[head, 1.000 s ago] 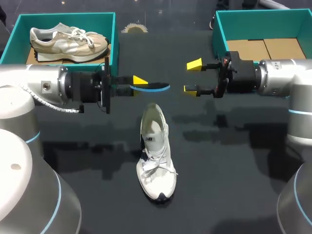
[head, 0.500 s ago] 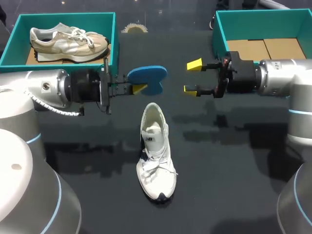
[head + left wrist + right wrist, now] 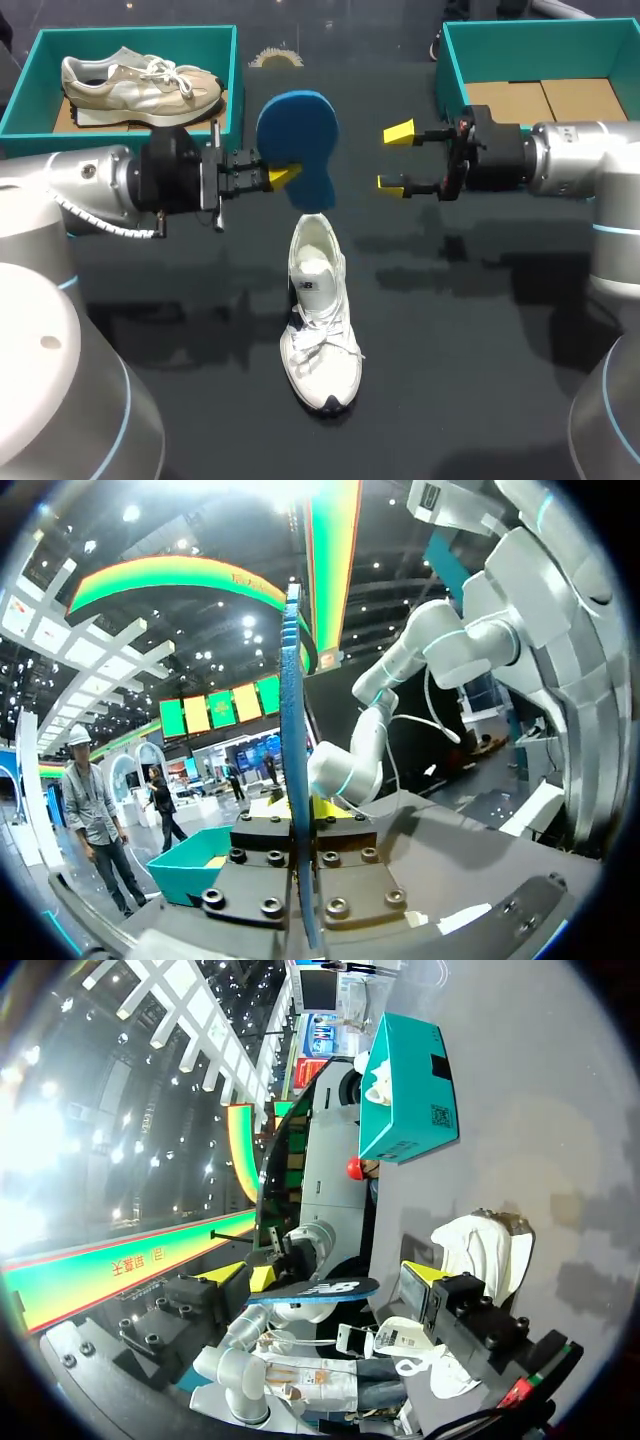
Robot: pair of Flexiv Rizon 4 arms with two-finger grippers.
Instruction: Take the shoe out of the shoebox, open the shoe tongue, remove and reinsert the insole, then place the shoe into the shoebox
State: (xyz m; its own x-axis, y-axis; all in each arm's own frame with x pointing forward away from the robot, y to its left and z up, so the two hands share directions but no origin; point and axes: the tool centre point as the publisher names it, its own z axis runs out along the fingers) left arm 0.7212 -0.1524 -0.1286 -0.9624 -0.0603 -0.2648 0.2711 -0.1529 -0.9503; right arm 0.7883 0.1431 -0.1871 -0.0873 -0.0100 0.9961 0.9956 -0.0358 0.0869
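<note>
The left pincer (image 3: 283, 175) grips the blue insole (image 3: 297, 130) on edge by the white shoe (image 3: 320, 300), apparently for reinsertion, while the right pincer (image 3: 395, 157) hangs released.

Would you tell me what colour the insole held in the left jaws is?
The insole is blue, clearest in the head view.

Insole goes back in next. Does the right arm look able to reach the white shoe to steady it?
Probably yes: its open tool hangs near the white shoe, with nothing between them.
</note>
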